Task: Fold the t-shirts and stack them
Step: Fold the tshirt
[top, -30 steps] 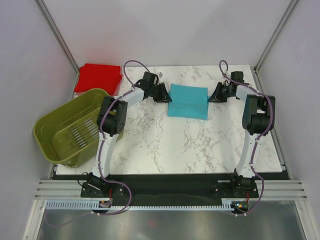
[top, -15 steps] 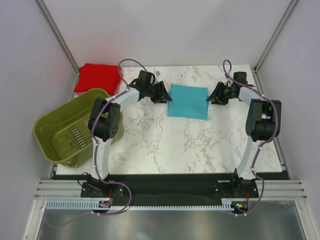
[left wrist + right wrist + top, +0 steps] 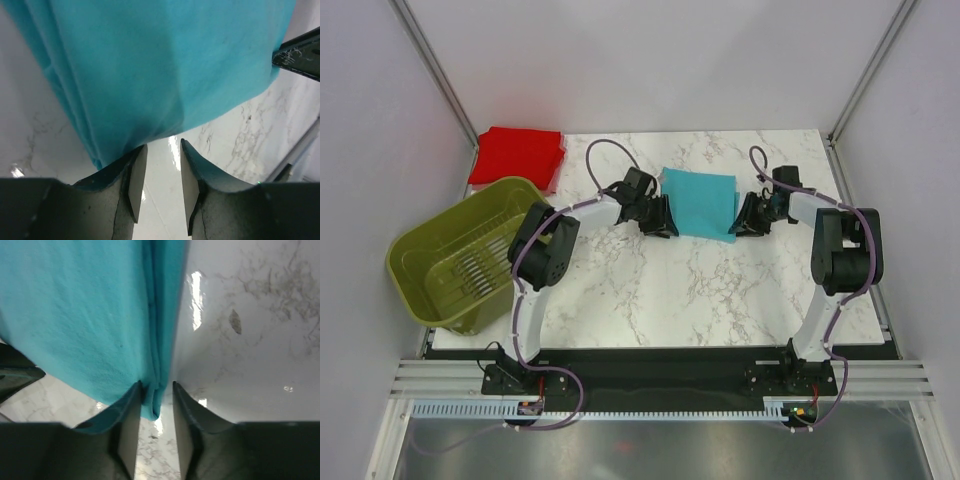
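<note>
The turquoise t-shirt (image 3: 698,203) lies folded into a flat rectangle at the middle back of the marble table. My left gripper (image 3: 661,219) is low at its near left corner. In the left wrist view the jaws (image 3: 162,146) stand open, with the cloth (image 3: 150,65) just past the left fingertip and nothing between them. My right gripper (image 3: 744,218) is at the near right corner. Its jaws (image 3: 156,385) are open, with the folded edge of the cloth (image 3: 85,315) hanging between them. The red t-shirt (image 3: 517,155) lies as a flat square bundle at the back left corner.
An olive-green slotted basket (image 3: 460,255) stands tilted at the table's left edge, beside the left arm. Grey walls close in both sides and the back. The marble table (image 3: 700,290) ends in a black strip at the front.
Both grippers have moved from the middle of the turquoise shirt's side edges toward me, down to its near corners. The shirt and the red bundle have stayed in place.
</note>
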{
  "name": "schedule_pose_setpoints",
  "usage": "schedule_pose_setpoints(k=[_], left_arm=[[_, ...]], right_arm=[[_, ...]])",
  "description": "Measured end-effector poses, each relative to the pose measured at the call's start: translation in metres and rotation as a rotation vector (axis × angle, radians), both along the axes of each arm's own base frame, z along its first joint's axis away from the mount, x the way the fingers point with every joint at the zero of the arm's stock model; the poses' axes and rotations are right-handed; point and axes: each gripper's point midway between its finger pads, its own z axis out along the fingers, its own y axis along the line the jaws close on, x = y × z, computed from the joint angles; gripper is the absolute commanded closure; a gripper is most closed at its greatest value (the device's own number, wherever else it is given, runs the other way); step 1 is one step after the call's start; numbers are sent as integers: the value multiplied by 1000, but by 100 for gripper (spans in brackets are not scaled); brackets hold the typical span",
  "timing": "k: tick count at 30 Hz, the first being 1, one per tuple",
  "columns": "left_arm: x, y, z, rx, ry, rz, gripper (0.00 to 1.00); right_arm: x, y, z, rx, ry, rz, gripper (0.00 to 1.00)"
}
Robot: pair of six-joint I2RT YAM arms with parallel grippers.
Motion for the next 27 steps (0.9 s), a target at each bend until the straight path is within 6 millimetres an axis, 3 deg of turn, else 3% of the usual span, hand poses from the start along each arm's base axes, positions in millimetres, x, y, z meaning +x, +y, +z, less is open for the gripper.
schedule_pose_setpoints(k=[2,7,9,13,16,22,27], left_arm=[[-7,8,-14,19,34,14,57],[-8,21,-11,38,12,50,56],[-12,25,-10,48,11,57,54],[-25,34,0,58,24,59,50],[-22,35,18,36,0,63,48],[-8,37,29,17,-29,80,48],[8,35,4,34,0,89,49]], right_arm=[[-8,-1,-8,-9,26,-5,78],[-10,-5,-10,-36,17,-23,84],[-12,-7,-9,-51,12,-30,81],[-14,-11,1,-70,-12,-44,59],[-10,-12,15,-76,-49,-46,48],[16,-17,32,-100,-109,-55,45],[54,-20,31,-114,-151,-57,45]])
